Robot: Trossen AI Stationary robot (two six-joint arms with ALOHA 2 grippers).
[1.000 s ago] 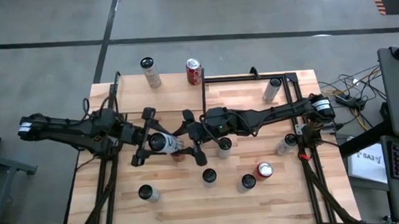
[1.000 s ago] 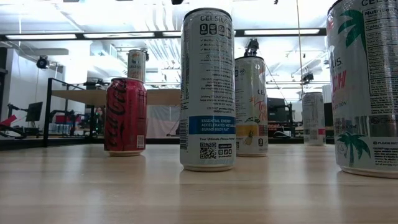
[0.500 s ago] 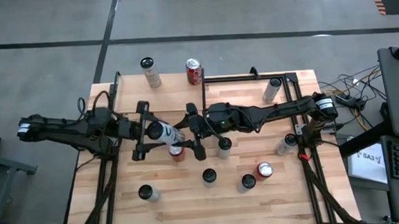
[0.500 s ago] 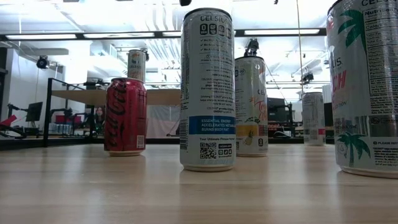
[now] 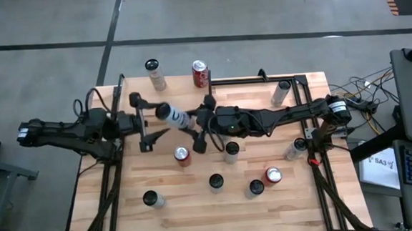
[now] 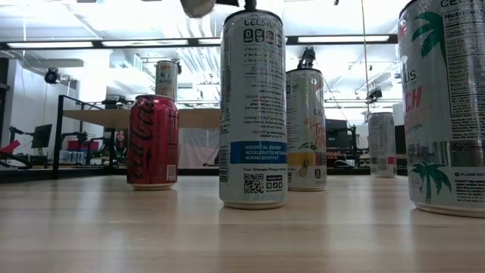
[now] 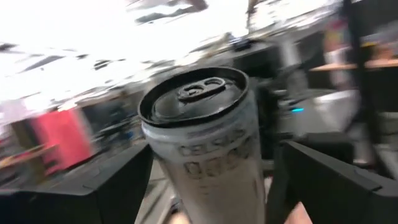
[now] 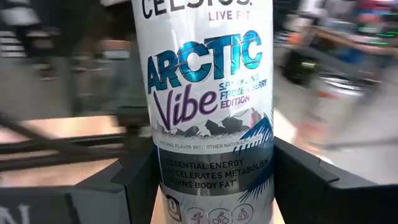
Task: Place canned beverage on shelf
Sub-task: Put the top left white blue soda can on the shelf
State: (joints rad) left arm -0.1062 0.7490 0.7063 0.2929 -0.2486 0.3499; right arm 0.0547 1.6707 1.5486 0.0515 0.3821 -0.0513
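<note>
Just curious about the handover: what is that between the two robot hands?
A white drink can, seen from above. The right hand grips it; the left hand stands open, with its fingers clear of the can.

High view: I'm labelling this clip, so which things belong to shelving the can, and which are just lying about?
In the job: Celsius can, gripped by the right gripper; open left gripper beside it; shelf.

Lying about: middle red can; far red can; near red can; other upright cans on the tabletop.
</note>
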